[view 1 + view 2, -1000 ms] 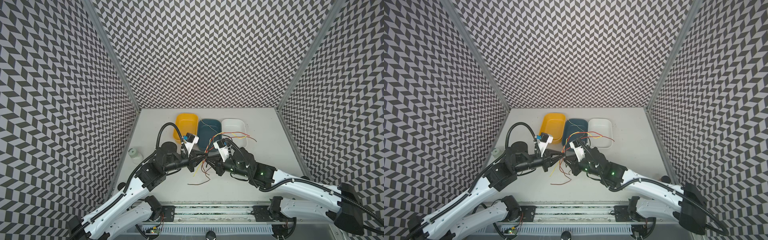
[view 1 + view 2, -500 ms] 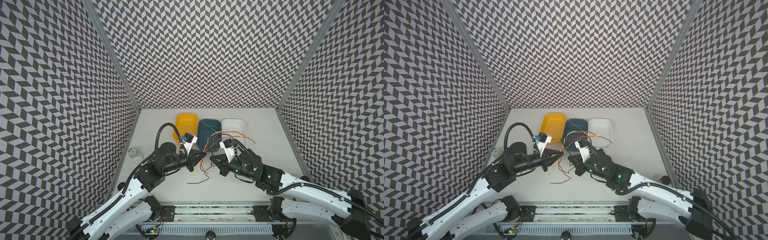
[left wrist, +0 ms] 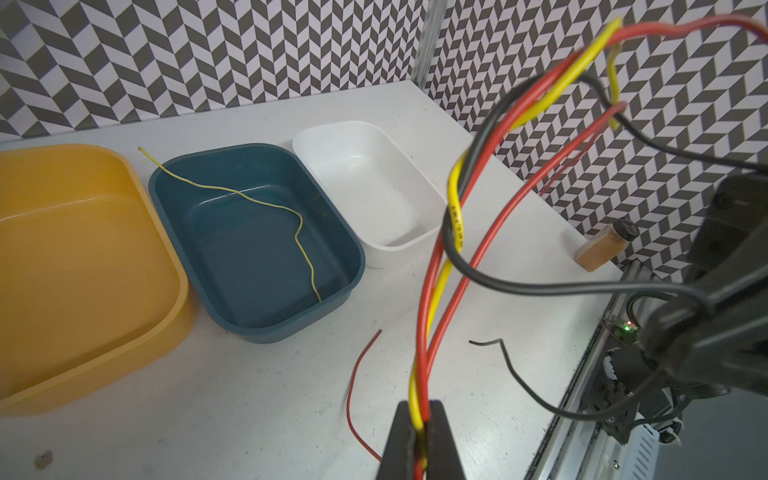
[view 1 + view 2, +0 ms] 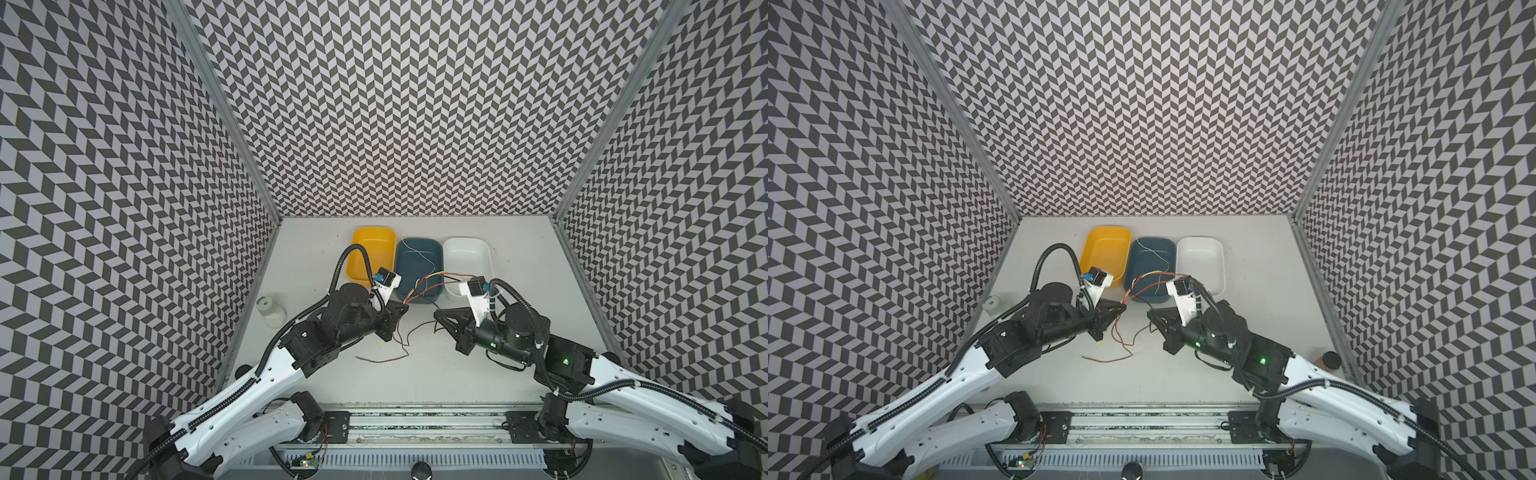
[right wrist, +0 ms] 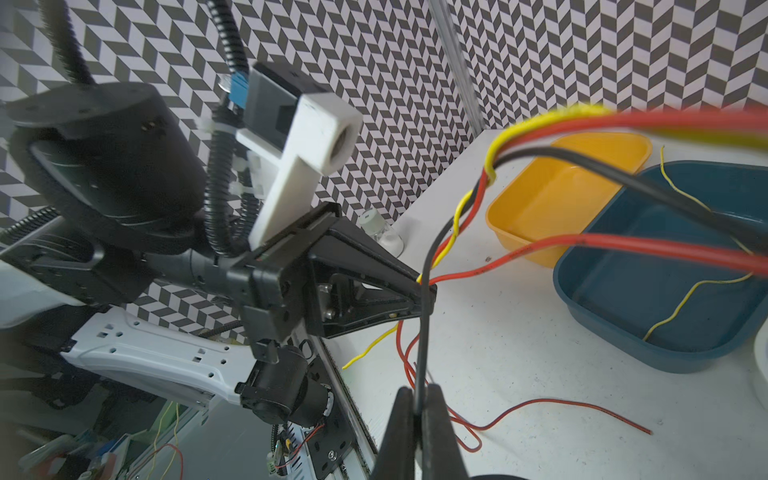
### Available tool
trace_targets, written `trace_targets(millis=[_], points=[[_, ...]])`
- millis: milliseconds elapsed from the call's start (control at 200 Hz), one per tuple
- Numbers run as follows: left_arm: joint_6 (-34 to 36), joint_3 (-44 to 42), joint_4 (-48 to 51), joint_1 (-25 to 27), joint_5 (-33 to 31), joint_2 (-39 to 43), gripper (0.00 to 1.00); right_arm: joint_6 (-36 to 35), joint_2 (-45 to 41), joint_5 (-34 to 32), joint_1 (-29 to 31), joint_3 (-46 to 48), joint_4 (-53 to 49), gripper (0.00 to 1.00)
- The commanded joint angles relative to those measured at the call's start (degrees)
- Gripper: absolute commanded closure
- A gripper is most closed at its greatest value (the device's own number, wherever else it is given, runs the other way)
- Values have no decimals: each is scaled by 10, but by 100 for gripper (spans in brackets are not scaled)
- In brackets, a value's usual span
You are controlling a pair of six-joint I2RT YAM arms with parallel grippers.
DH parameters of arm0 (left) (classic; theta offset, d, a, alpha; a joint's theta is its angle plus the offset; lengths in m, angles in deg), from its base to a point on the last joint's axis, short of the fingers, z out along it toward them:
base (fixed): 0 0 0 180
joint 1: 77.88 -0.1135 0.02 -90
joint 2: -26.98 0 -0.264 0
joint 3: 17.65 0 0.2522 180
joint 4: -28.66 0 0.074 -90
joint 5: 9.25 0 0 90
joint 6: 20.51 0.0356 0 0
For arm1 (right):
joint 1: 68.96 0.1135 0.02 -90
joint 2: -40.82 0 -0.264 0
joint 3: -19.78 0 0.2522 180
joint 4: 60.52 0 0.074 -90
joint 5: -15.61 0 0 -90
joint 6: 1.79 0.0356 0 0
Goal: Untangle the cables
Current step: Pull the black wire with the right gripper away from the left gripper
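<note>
Both arms are up off the counter (image 3: 249, 395), in front of the trays, each gripping wire.

Left gripper (image 3: 420, 415): jaws pinched tight on the red and yellow strands of the cables (image 3: 428, 332).
Right gripper (image 5: 419, 401): jaws nipped on the single black cable (image 5: 420, 345).

In both top views the tips sit apart, with the strands arching back over the near end of the blue tray (image 3: 360, 257). One thin yellow wire (image 3: 299, 226) already lies in that tray. A loose red wire (image 5: 540, 404) trails on the counter under the grippers.

My read on the risks:
- The black cable wraps the red and yellow ones just past the left tip. Pulling straight apart probably cinches that wrap instead of sliding it free.
- The black cable runs right across the left tip, and I can't tell whether it's also caught in those jaws. If it is, more separation only stretches it or strips it out of the right jaws — thin wire, little to grip.
- A hard tug could drag the whole bundle out of the left jaws, so it drops back as a heap.
- The raised loops hang over the blue tray. A sideways sweep could hook the rim, shove the tray, or flick the yellow wire out.
- The dangling ends could snag the loose red wire and make a new tangle.
</note>
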Motion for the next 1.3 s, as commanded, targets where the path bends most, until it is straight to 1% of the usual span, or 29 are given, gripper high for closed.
trace_targets(millis=[0,135,275,351,471,561,711,941,1212,1292], points=[[19,23,41,4,-60,-12,100,3,-24,-13,2,-21,-13,100],[37,31,62,18,-66,-32,100,3,-42,-28,2,-33,-27,100],[58,38,83,43,-91,-54,100,8,-61,-53,2,-41,-28,100],[66,43,95,57,-107,-65,100,8,-64,-57,2,-59,-44,100],[76,46,108,71,-107,-80,100,7,-58,-50,2,-92,-72,100],[83,51,119,86,-107,-92,100,-2,-55,-62,2,-119,-100,100],[96,47,122,106,-99,-85,100,-27,-57,-104,1,-156,-146,100],[112,40,124,131,-81,-73,100,-73,-40,-144,1,-220,-212,100],[121,32,124,152,-43,-55,100,-127,-38,-195,-8,-255,-259,100],[124,28,120,157,-53,-40,100,-136,-40,-204,-13,-267,-275,100]])
